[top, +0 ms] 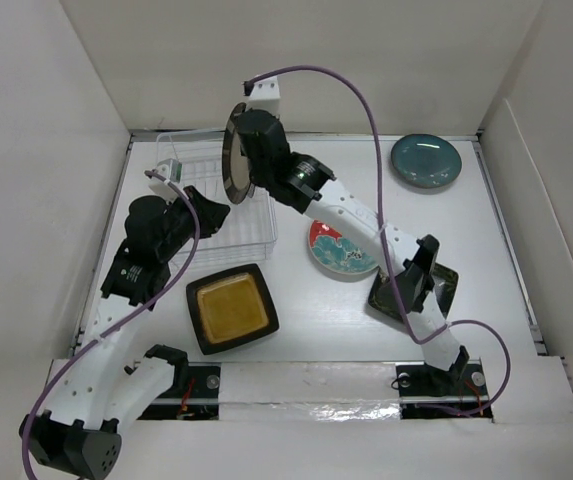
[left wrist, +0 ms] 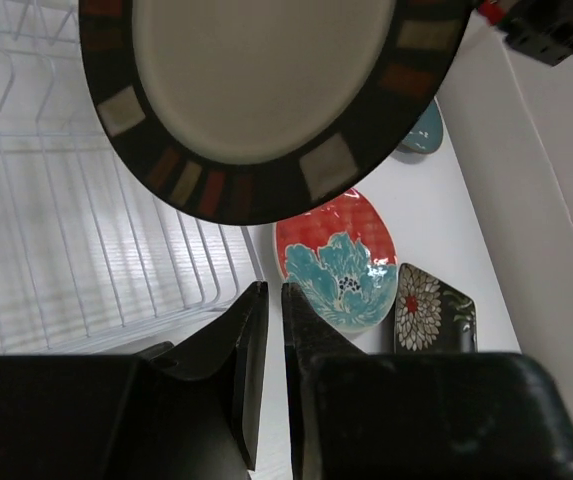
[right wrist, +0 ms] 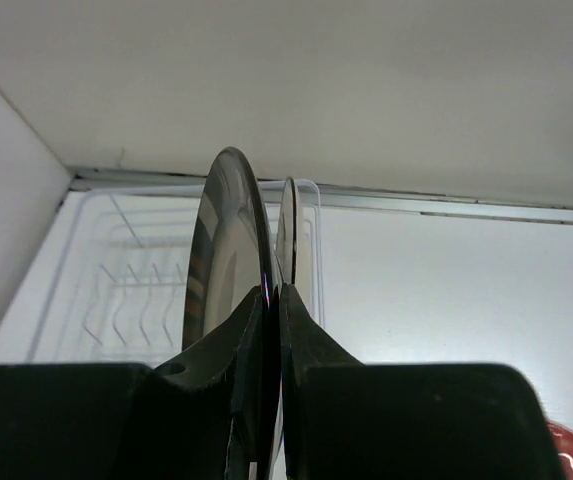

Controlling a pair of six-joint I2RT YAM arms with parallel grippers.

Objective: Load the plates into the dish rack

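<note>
My right gripper (top: pixel 246 152) is shut on the rim of the round black-gold-rimmed plate (top: pixel 234 155) and holds it on edge above the right end of the wire dish rack (top: pixel 188 170). In the right wrist view the fingers (right wrist: pixel 256 330) pinch the plate (right wrist: pixel 226 250) over the rack (right wrist: pixel 126 290). My left gripper (top: pixel 216 212) is slightly open and empty at the rack's front right corner, below the plate (left wrist: pixel 266 90). The teal plate (top: pixel 426 160), red-patterned plate (top: pixel 338 250), black floral square plate (top: pixel 444 290) and dark-brown amber-centred plate (top: pixel 231 308) lie on the table. The held plate's cream centre shows clearly.
White walls close in the table on the left, back and right. My right arm stretches across the red-patterned plate and partly covers the floral plate. In the left wrist view the rack (left wrist: pixel 66 230) is to the left, and the red-patterned plate (left wrist: pixel 336 260) and floral plate (left wrist: pixel 431 310) to the right.
</note>
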